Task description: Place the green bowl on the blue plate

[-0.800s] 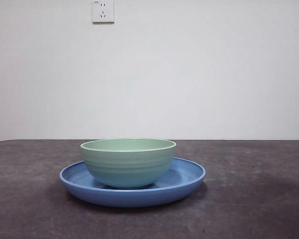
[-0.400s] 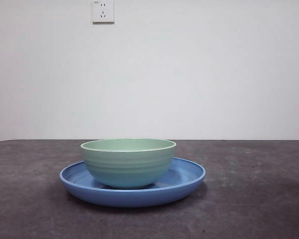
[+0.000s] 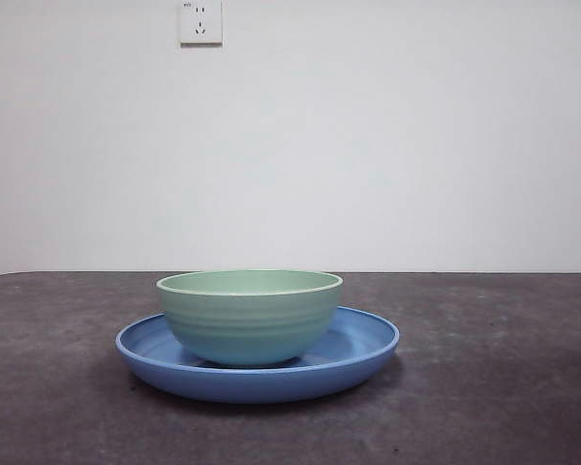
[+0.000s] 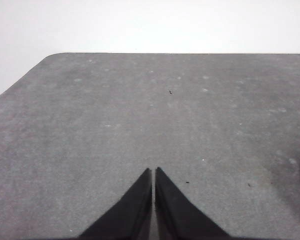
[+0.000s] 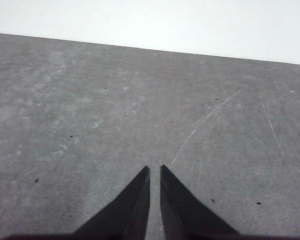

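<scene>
The green bowl point(image 3: 249, 315) stands upright inside the blue plate point(image 3: 363, 354) in the middle of the dark table in the front view. No arm shows in that view. My left gripper point(image 4: 153, 172) is shut over bare table, holding nothing. Over another bare stretch of table my right gripper point(image 5: 155, 170) is shut too, with only a thin slit between its jaws. Neither wrist view shows the bowl or the plate.
A white wall with a socket point(image 3: 200, 21) stands behind the table. The table's far edge and a rounded corner point(image 4: 55, 55) show in the left wrist view. A light scratch point(image 5: 205, 122) marks the table in the right wrist view.
</scene>
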`<state>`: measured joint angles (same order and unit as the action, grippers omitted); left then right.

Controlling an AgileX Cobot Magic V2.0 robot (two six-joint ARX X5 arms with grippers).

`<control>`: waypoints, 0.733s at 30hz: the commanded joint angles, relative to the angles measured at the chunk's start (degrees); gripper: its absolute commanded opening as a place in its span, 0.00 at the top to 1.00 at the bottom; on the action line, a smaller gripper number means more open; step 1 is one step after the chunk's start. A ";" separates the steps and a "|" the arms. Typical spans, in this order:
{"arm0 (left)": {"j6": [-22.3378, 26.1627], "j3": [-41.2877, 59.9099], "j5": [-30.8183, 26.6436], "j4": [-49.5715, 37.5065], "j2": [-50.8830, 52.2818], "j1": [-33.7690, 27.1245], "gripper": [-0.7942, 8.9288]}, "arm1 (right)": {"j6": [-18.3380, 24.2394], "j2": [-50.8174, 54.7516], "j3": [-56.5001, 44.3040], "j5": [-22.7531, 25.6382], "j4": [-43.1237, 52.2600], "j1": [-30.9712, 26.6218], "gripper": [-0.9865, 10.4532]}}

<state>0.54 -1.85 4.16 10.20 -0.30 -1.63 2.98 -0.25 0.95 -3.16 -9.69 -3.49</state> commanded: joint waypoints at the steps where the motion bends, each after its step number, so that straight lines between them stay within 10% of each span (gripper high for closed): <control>1: 0.31 1.16 -0.28 0.46 0.11 -0.07 0.91 | -0.96 0.04 -0.33 0.20 -0.13 -0.02 0.89; 22: 0.31 1.16 -0.28 0.46 0.11 -0.07 0.91 | -0.96 0.04 -0.28 0.20 0.85 -0.02 0.89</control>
<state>0.54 -1.85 4.19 10.20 -0.30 -1.63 2.72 -0.25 0.95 -3.16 -9.48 -3.49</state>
